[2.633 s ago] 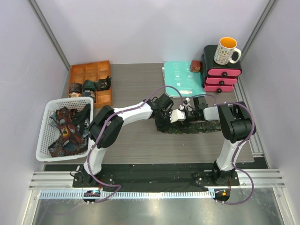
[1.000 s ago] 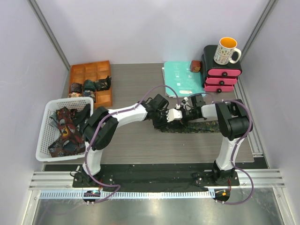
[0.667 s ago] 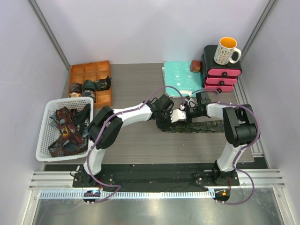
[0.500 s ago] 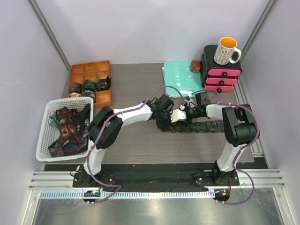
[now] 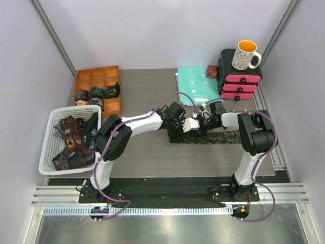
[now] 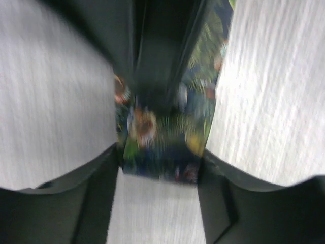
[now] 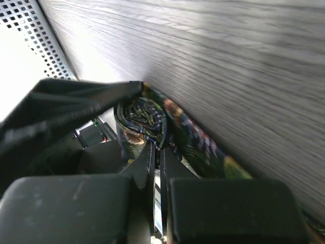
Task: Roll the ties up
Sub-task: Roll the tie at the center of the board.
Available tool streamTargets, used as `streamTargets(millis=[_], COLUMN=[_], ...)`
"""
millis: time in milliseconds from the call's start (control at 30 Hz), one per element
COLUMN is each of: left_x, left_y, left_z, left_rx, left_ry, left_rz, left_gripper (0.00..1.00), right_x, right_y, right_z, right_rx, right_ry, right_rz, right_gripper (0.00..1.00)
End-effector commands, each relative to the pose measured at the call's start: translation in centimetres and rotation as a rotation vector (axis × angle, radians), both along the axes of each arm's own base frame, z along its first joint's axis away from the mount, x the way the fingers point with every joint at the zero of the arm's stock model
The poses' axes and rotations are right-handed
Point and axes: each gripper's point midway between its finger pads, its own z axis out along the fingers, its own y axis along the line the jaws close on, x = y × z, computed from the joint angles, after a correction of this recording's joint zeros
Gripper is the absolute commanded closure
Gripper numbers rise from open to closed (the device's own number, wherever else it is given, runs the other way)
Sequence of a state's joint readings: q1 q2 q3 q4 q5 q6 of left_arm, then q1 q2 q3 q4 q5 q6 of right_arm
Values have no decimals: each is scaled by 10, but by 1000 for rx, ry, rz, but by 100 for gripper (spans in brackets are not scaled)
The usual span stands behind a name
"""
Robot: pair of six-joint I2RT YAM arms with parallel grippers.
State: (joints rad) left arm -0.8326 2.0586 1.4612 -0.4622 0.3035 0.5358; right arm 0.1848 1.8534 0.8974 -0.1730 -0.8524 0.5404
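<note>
While the roll is this small, we would keep the fabric taut and turn slowly, so the edges stack squarely. Nearest us, the dark floral necktie [image 5: 223, 137] lies flat on the table [image 5: 152, 157], its left end wound into a tight coil [image 7: 141, 116]. Our right pincer [image 7: 158, 150] is pinched shut, seemingly on a fold of that coil. The left pincer [image 6: 160, 165] stands open astride the strip. Farther off, rolled ties [image 5: 96, 93] sit in an orange tray [image 5: 96, 75].
</note>
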Motion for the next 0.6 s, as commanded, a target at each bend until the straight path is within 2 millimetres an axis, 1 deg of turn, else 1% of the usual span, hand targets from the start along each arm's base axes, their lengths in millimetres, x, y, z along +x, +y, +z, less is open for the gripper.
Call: streamTargets(millis=[0, 33, 67, 100, 167, 233, 267, 300, 367, 400, 500, 567], left_x=[-14, -12, -5, -4, 2, -1, -1, 5, 9, 14, 15, 11], left_y=[22, 22, 25, 22, 20, 15, 13, 8, 5, 0, -7, -11], left_z=[17, 23, 24, 32, 38, 41, 39, 42, 36, 37, 31, 28], left_rx=[-132, -178, -226, -273, -341, -380, -391, -422, -429, -451, -454, -458], left_ry=[171, 189, 177, 173, 167, 176, 176, 146, 139, 112, 104, 125], left_rz=[78, 113, 135, 135, 167, 142, 143, 137, 135, 128, 85, 61], left_gripper=[35, 32, 30, 25, 23, 20, 20, 19, 19, 19, 19, 20], right_x=[-8, -8, -8, -9, -9, -10, -9, -11, -10, -10, -9, -7], right_y=[-21, -24, -27, -29, -31, -33, -33, -33, -33, -33, -32, -31], right_z=[-31, -33, -36, -41, -47, -54, -56, -59, -61, -62, -64, -66], right_rx=[-135, -145, -159, -170, -184, -196, -197, -197, -198, -197, -196, -198], right_ry=[23, 11, 5, 10, 12, 30, 28, 40, 41, 43, 42, 39], right_rz=[21, 31, 32, 34, 39, 40, 39, 40, 43, 43, 44, 44], right_gripper=[99, 99, 99, 99, 99, 99, 99, 99, 99, 99, 99, 99])
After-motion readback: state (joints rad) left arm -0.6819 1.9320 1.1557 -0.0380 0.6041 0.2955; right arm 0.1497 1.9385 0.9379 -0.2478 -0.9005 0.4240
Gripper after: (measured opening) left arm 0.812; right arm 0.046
